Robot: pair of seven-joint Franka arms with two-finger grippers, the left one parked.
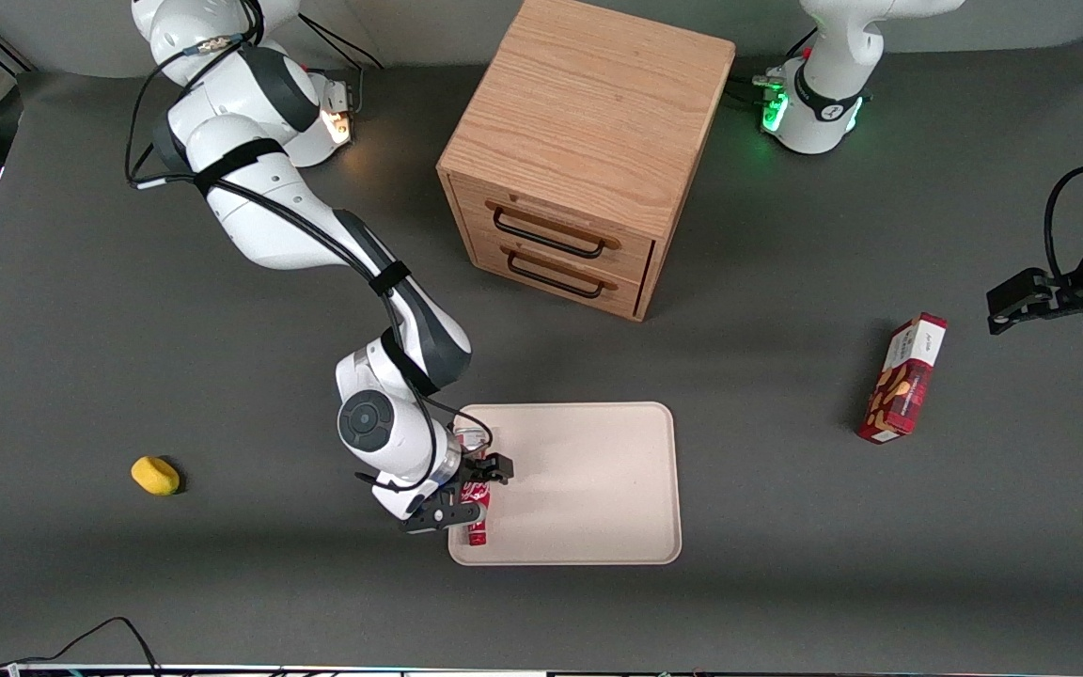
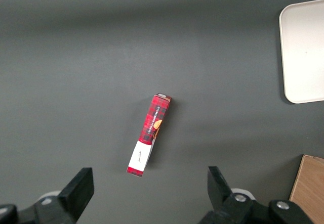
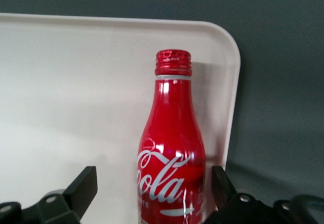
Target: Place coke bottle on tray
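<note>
- Lying on the tray point(image 1: 588, 489), the coke bottle point(image 1: 477, 512) rests along the edge nearest the working arm's end of the table, its red cap toward the front camera.
- Right arm's gripper point(image 1: 466, 491) sits low over the bottle — in the right wrist view its fingers point(image 3: 81, 188) stand spread, one on each side of the bottle point(image 3: 172, 163), with a clear gap on one side.
- No grip shows; the bottle's weight is on the tray point(image 3: 76, 82).
- Elsewhere on the table: a wooden drawer cabinet point(image 1: 579, 150), a red snack box point(image 1: 903, 378) toward the parked arm's end, a small yellow object point(image 1: 155, 475).
</note>
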